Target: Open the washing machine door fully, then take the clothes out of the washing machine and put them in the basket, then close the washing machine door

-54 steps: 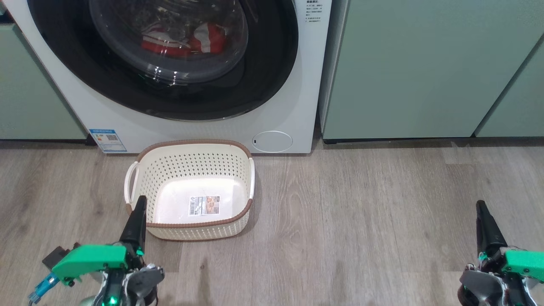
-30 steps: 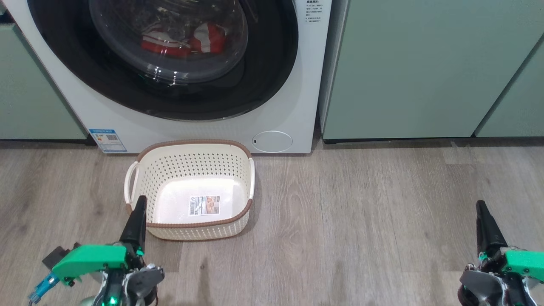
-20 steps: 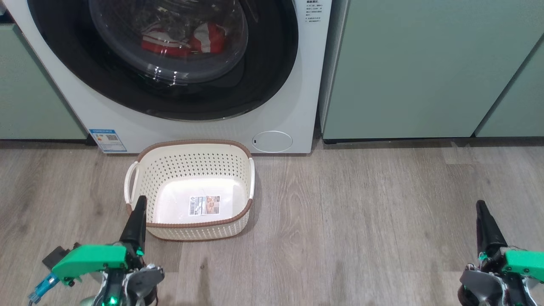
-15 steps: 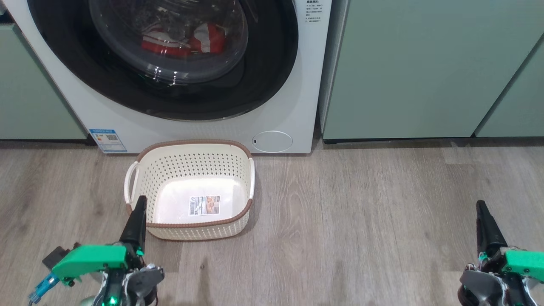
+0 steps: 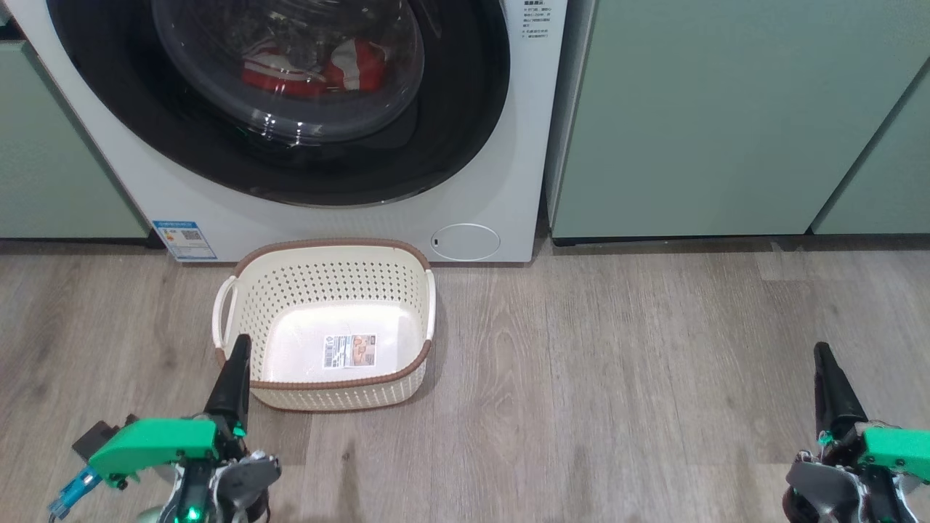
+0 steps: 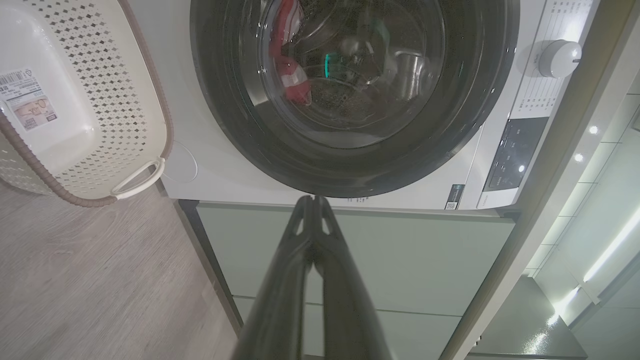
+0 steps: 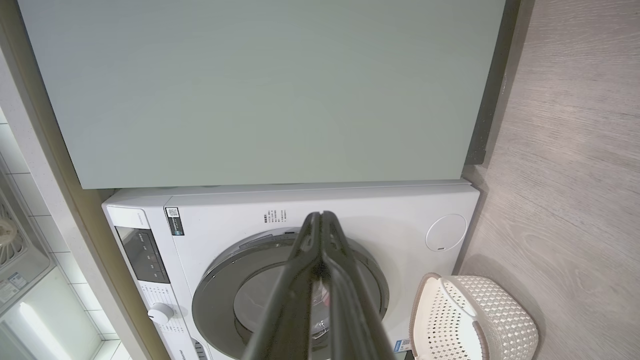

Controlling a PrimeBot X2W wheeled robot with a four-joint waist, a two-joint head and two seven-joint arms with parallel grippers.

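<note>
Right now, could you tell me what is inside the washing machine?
Through the glass of the washing machine door, red and white clothes lie in the drum. Reflections hide the rest.

Basket (image 5: pixel 328 245) before washing machine (image 5: pixel 527 138)

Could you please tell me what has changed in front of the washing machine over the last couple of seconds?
Nothing has visibly changed. The left gripper and right gripper stay shut and low above the floor. The round, black-rimmed glass door of the big white washing machine is still slightly open, with the red and white clothes behind it. The cream perforated plastic basket is still empty.
</note>
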